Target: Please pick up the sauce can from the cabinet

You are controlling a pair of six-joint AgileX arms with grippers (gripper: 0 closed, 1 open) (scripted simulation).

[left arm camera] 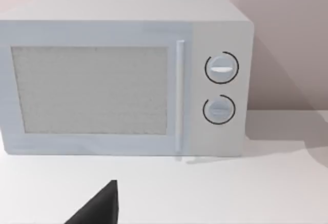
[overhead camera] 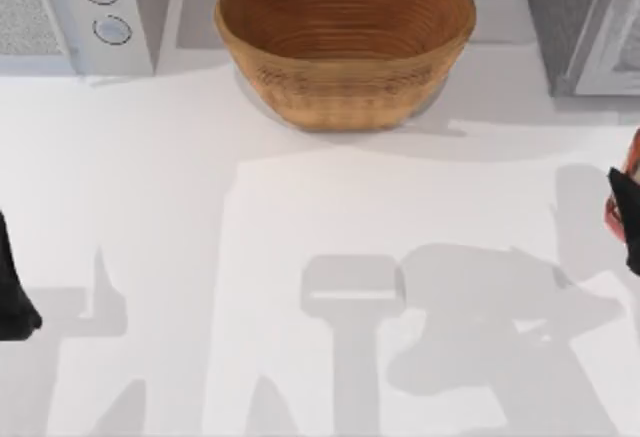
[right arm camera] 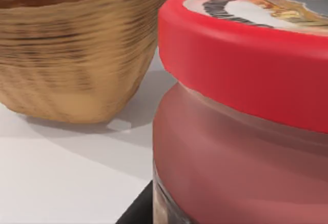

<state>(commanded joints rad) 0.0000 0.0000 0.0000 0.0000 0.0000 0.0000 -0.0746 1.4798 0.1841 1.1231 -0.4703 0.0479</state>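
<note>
My right tool sits at the surface's right edge, mostly cut off; I cannot tell its grip. The sauce can is against it, partly hidden. The wicker basket stands behind. My left tool idles at the left edge.

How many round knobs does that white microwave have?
2. Both sit on the microwave's front panel beside the door: the upper knob directly above the lower knob.
</note>
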